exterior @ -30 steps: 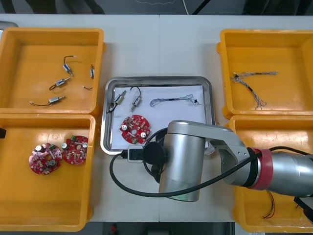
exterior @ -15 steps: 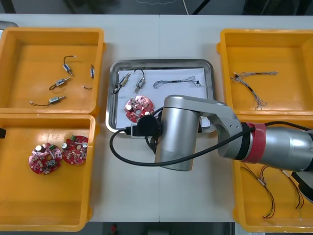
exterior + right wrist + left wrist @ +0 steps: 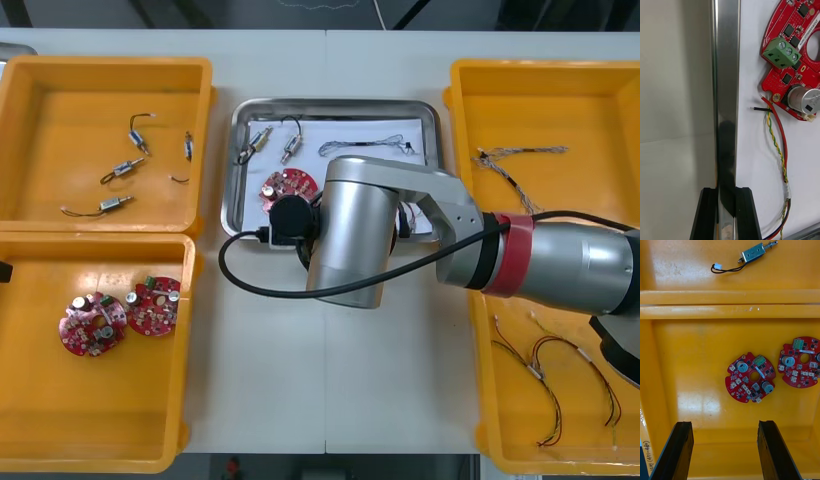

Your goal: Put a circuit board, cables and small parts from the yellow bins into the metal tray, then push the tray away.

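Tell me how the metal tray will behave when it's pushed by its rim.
The metal tray looks stiff, so it should slide as one piece. The right gripper clamps its thin shiny rim, which may slip or let the tray swivel. The loose circuit board and red and yellow cable inside could shift. The left gripper hangs open over a yellow bin.

The metal tray (image 3: pixel 335 104) is sliding away across the tabletop (image 3: pixel 330 380) toward its far edge and is now lying mostly between the two far yellow bins (image 3: pixel 205 130). The right pincer (image 3: pixel 726 193), clamped on the tray's rim, is travelling with it as the right arm (image 3: pixel 560 270) is reaching farther out. The circuit board (image 3: pixel 288 185), small metal parts (image 3: pixel 262 140) and cable (image 3: pixel 365 148) inside are riding along. The arm is uncovering the near right bin (image 3: pixel 483 420), where red and yellow cables (image 3: pixel 545 365) are coming into sight.
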Controlling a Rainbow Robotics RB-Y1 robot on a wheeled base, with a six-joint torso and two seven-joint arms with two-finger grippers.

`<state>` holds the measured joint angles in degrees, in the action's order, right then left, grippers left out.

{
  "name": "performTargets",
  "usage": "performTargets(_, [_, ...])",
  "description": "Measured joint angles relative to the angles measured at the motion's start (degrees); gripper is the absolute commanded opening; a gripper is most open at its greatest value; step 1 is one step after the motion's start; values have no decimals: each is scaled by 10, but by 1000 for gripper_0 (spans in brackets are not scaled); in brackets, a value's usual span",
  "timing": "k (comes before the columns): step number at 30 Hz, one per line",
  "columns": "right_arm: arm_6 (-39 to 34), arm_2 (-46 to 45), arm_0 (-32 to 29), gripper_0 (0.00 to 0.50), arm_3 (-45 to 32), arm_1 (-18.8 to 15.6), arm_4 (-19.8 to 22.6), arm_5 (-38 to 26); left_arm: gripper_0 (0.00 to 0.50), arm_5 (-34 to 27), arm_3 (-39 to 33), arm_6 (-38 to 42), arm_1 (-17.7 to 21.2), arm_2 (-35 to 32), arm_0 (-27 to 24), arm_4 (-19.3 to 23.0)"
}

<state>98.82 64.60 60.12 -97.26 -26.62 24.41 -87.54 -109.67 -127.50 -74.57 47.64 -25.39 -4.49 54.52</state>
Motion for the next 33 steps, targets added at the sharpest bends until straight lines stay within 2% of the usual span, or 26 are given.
performTargets(33, [2, 0, 84, 0, 152, 21, 1, 88, 500, 0, 0, 0, 0, 0, 0, 0])
